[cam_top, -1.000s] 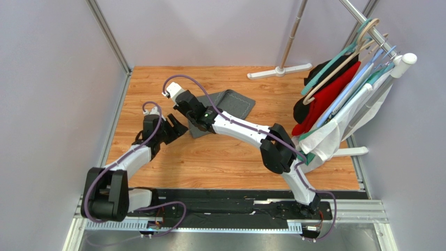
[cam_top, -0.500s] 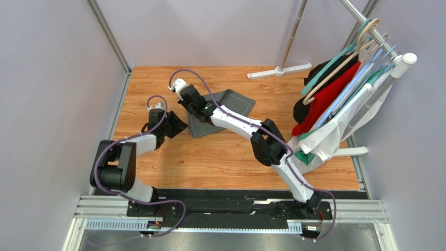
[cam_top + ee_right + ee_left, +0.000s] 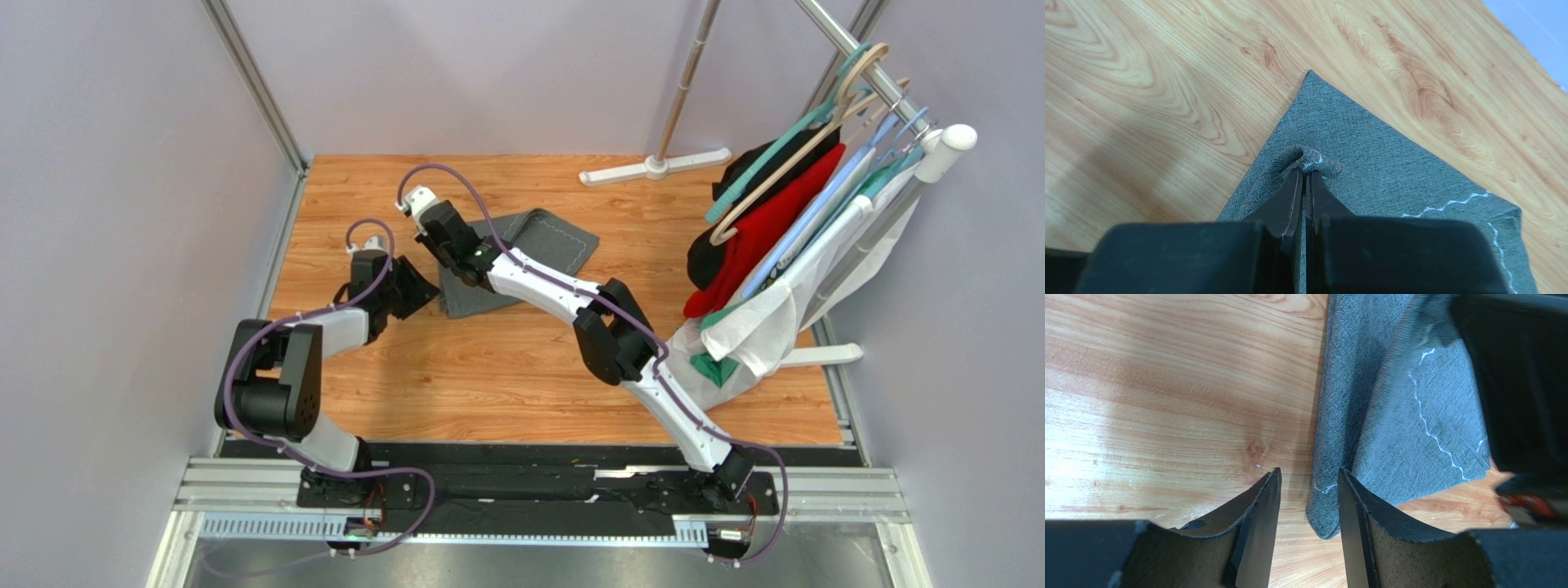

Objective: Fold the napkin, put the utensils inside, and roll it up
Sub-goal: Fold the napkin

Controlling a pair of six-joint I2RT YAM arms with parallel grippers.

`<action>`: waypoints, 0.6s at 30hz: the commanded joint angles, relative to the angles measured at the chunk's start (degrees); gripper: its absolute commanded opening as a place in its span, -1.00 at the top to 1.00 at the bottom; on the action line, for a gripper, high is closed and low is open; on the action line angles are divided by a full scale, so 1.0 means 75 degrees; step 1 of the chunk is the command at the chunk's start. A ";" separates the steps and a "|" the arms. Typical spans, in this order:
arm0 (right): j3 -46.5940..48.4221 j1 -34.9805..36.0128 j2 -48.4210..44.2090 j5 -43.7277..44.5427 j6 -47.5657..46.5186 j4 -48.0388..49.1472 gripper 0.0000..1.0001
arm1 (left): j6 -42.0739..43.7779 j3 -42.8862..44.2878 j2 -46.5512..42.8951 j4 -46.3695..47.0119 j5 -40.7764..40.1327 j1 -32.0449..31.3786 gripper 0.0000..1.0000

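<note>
The dark grey napkin (image 3: 536, 245) lies partly folded on the wooden table, its pale stitched line showing. My right gripper (image 3: 458, 254) is shut on a pinched-up fold of the napkin (image 3: 1413, 184) near its left corner, with the cloth bunched at the gripper's (image 3: 1305, 173) tips. My left gripper (image 3: 413, 292) is open at the napkin's near-left corner. In the left wrist view that folded corner (image 3: 1328, 502) lies between the fingers of my left gripper (image 3: 1308, 474), close against the right finger (image 3: 1358, 520). No utensils are in view.
A clothes rack at the right carries red and black garments (image 3: 763, 227) and a white cloth (image 3: 761, 331) on hangers. Its white foot (image 3: 656, 167) rests on the table's far edge. Metal frame rails and grey walls bound the table on the left.
My right gripper has shifted a little farther back and right with the napkin fold pinched. My left arm's elbow has drawn back; its gripper edged up to the napkin's corner.
</note>
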 commanded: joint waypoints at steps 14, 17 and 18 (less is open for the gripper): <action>0.0598 -0.0334 0.0386 0.0208 0.0671 0.0768 -0.16 | -0.0050 0.0215 -0.0059 0.0096 0.0281 0.0021 -0.09; 0.0645 -0.0428 0.0211 0.0231 0.0812 0.0815 -0.32 | -0.0073 0.0144 -0.0176 0.0096 0.0270 0.0021 -0.11; 0.0633 -0.0452 0.0140 0.0220 0.0905 0.0815 -0.34 | -0.0073 0.0133 -0.0176 0.0096 0.0269 0.0021 -0.11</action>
